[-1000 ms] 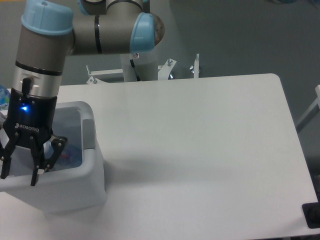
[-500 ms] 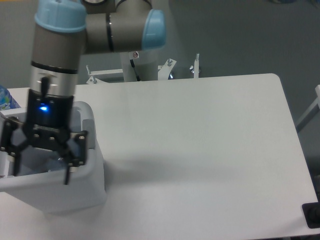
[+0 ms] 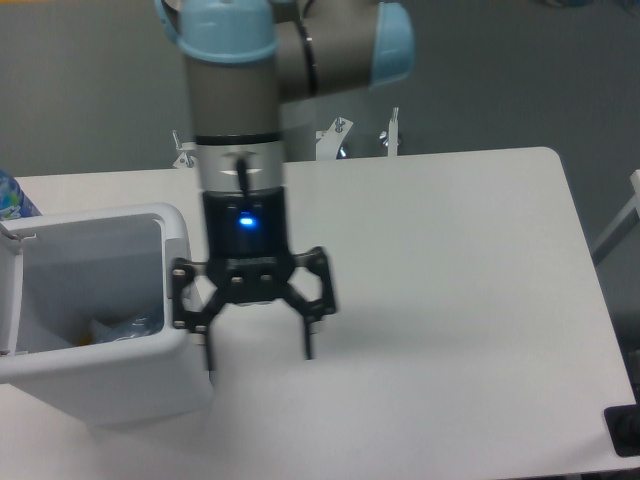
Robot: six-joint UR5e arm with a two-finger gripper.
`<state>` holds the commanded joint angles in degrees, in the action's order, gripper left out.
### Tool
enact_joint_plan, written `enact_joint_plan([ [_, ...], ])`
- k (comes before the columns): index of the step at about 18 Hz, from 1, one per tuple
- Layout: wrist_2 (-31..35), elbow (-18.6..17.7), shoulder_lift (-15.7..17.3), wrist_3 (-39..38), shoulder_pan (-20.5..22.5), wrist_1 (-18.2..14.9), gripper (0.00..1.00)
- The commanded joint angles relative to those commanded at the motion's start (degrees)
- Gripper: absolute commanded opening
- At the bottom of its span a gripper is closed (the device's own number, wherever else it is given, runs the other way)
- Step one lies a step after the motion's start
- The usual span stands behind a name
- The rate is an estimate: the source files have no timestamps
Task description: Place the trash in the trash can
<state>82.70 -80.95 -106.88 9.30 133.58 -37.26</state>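
1. We see the trash can (image 3: 120, 385) at the left edge of the table (image 3: 450, 300): a boxy white plastic bin with a rounded rim and soft corners, its top open toward the camera.
2. Inside it, low against the near wall, we make out the trash (image 3: 125, 328): pale, crumpled, translucent material with a faint bluish cast. A tiny orange-yellow spot sits just left of it. We cannot separate one piece from another at this sharpness.
3. A flat grey-white panel stands along the bin's left side, partly cut off by the frame edge.
4. We find the gripper (image 3: 257, 352) just to the right of the bin, above the bare tabletop, tilted well away from straight down. Its two black fingers are spread wide apart and nothing sits between them. The left finger hangs close to the bin's right wall; we cannot tell whether it touches.
5. A blue light glows on the gripper's dark body, below the arm's grey wrist and pale blue joint caps.
6. We can read no writing on the gripper or the bin; any lettering is too blurred.
7. At the far left edge, behind the bin, a small blue-and-white patterned object (image 3: 10, 195) peeks in; we cannot identify it.
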Motion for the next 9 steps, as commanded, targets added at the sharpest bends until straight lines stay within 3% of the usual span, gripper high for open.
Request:
enact_joint_plan([
  [6,2.8,-0.1,0.3,10.8,4.0,-0.4,1.00],
  [9,3.5,0.0,0.6,17.8,5.6,-2.5,1.00],
])
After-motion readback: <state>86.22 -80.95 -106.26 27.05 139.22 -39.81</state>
